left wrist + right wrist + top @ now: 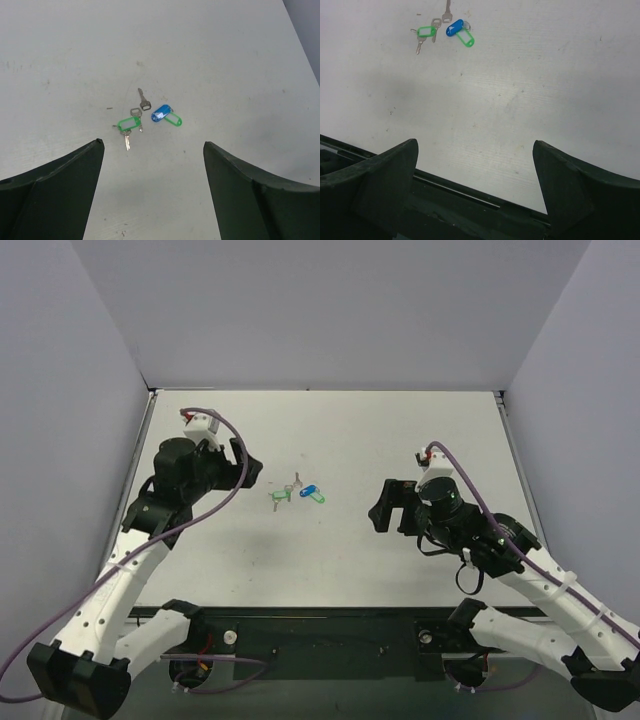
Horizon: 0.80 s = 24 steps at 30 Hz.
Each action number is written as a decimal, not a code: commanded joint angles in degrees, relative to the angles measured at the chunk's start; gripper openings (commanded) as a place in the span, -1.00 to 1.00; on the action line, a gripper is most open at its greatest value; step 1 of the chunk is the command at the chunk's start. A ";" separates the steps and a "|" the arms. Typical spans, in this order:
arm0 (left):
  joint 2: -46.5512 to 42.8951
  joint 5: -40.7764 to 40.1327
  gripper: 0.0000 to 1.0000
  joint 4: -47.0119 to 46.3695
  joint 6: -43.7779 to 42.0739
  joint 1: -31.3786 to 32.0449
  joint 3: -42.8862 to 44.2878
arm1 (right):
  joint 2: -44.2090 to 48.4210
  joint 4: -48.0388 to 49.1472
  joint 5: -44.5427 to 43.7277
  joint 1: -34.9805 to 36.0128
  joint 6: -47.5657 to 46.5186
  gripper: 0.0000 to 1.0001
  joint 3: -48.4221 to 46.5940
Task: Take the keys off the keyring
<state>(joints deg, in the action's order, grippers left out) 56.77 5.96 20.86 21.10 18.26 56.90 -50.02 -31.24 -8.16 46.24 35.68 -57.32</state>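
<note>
So the left gripper [243, 468] is spread wide with nothing in it, held above the table [400, 430] just left of the pile. The risk on that side is that this stuff is tiny and flat. If it comes down a bit off, it just scrapes the tabletop and shoves things around.

The keys [297, 492] sit in a loose cluster mid-table, between both arms. There's a green tag [129, 123], 3 bare keys [144, 100] around it, then a blue tag [161, 112] overlapping a second green tag [174, 120]. I can't tell if a keyring links any of them, it's too small to see. So 1 pinch could drag 2 pieces along.

The right gripper [385, 505] is also wide open and empty, well back from the cluster. A long reach from there means more chance of landing off target.
</note>
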 commanded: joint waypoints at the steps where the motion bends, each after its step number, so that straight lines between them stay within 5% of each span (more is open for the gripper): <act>1: -5.52 -2.17 0.82 4.88 -2.29 -0.42 -3.19 | 1.85 2.59 -6.06 0.52 -1.93 0.86 0.54; 12: -17.92 -8.77 0.89 12.79 0.61 -0.33 -9.26 | 1.60 5.32 -19.16 0.26 -2.37 0.99 1.86; 24: -23.99 -9.38 0.89 14.64 3.42 0.37 -12.43 | -0.17 10.76 -18.91 -2.55 -12.92 1.00 7.65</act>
<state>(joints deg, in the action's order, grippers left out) 32.82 -2.57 35.24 23.70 18.22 44.16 -50.76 -24.25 -26.17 45.58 27.97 -53.67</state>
